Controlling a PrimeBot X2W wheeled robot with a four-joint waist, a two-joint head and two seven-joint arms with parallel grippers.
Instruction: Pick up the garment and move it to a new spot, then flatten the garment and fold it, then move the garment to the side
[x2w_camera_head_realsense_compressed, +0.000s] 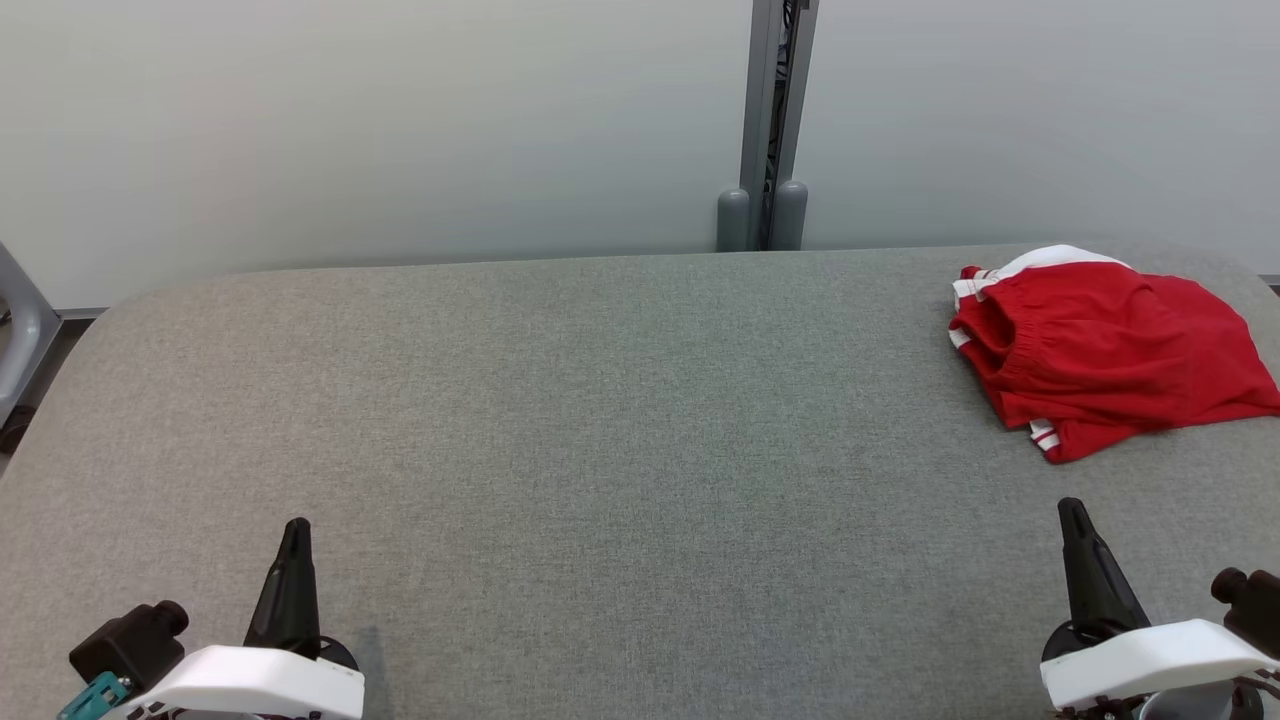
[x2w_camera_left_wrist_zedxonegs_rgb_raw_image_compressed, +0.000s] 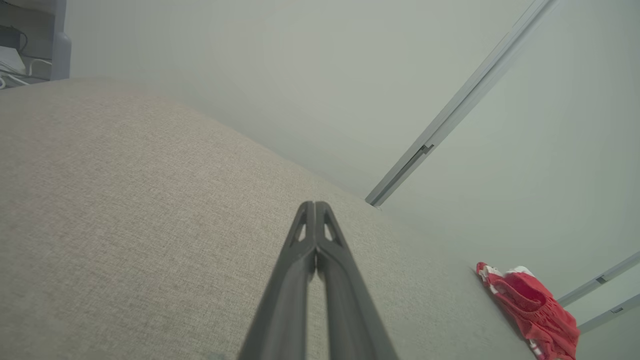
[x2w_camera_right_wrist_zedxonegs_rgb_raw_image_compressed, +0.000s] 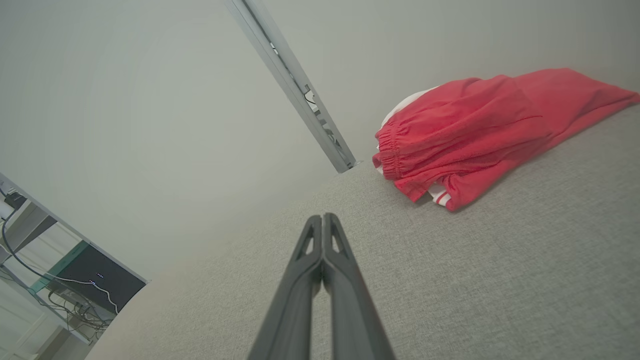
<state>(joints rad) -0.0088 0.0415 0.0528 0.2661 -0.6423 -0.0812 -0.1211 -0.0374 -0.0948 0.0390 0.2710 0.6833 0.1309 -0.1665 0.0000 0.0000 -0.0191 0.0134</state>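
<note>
The garment (x2w_camera_head_realsense_compressed: 1105, 345) is a pair of red shorts with white trim, lying rumpled and partly doubled over at the far right of the grey padded table (x2w_camera_head_realsense_compressed: 620, 420). The same garment (x2w_camera_right_wrist_zedxonegs_rgb_raw_image_compressed: 480, 130) looms up and to the right of my right gripper (x2w_camera_right_wrist_zedxonegs_rgb_raw_image_compressed: 323, 216), and appears small as the garment (x2w_camera_left_wrist_zedxonegs_rgb_raw_image_compressed: 535, 312) at the lower right of the left wrist view. My right gripper (x2w_camera_head_realsense_compressed: 1071, 506) is shut and empty, near the table's front right, a short way in front of the shorts. At the front left my left gripper (x2w_camera_head_realsense_compressed: 297, 525) is shut and empty; in its own view my left gripper (x2w_camera_left_wrist_zedxonegs_rgb_raw_image_compressed: 315, 204) has its fingers pressed together.
A pale wall with a grey vertical post (x2w_camera_head_realsense_compressed: 775, 120) runs behind the table. A grey frame piece (x2w_camera_head_realsense_compressed: 20, 330) stands off the left edge. Shelving with cables and a dark box (x2w_camera_right_wrist_zedxonegs_rgb_raw_image_compressed: 85, 280) shows beyond the table in the right wrist view.
</note>
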